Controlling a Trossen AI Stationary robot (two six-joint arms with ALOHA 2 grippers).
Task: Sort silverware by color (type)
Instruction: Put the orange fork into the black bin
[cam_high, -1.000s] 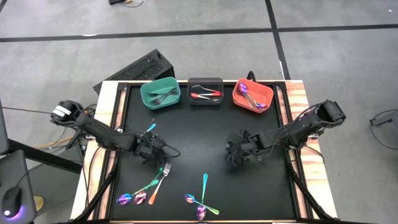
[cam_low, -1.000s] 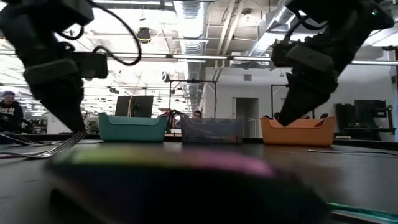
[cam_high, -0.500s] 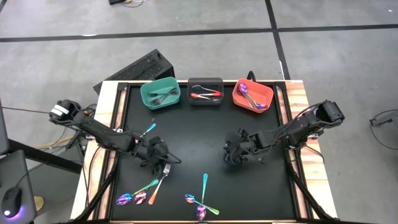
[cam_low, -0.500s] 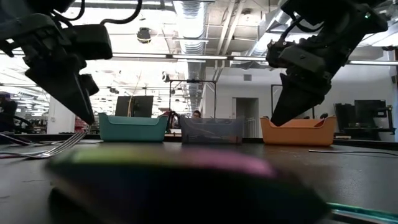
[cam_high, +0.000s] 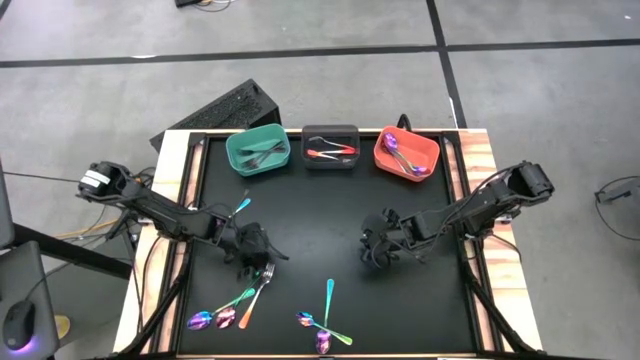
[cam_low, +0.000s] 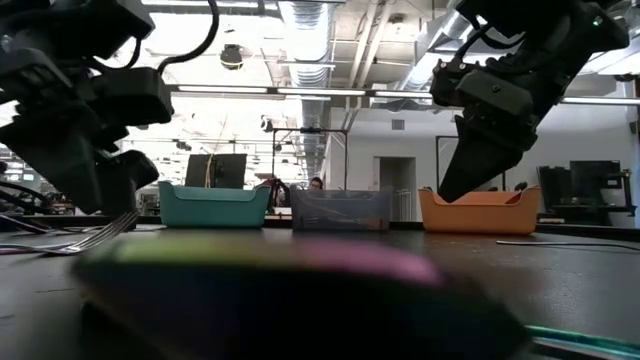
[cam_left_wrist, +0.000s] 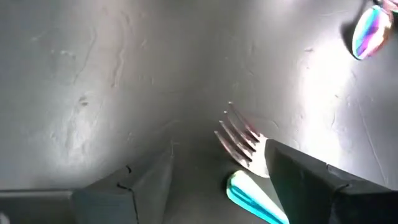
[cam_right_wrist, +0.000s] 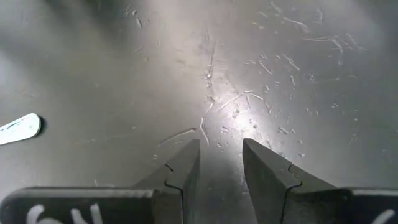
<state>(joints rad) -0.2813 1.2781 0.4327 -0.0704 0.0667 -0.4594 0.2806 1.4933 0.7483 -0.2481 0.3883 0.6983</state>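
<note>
Overhead, black worktop (cam_high: 320, 215) carries three bins along its far edge: teal bin (cam_high: 258, 151), dark grey bin (cam_high: 331, 147), orange bin (cam_high: 406, 154), each already holding silverware. Left gripper (cam_high: 252, 254) sits low over the tines of a fork (cam_left_wrist: 239, 139), jaws spread wide either side of it; right gripper (cam_high: 378, 253) hovers mid-worktop over bare surface, jaws parted a little, nothing between them. Loose iridescent spoons and forks (cam_high: 228, 310) lie near the front edge.
</note>
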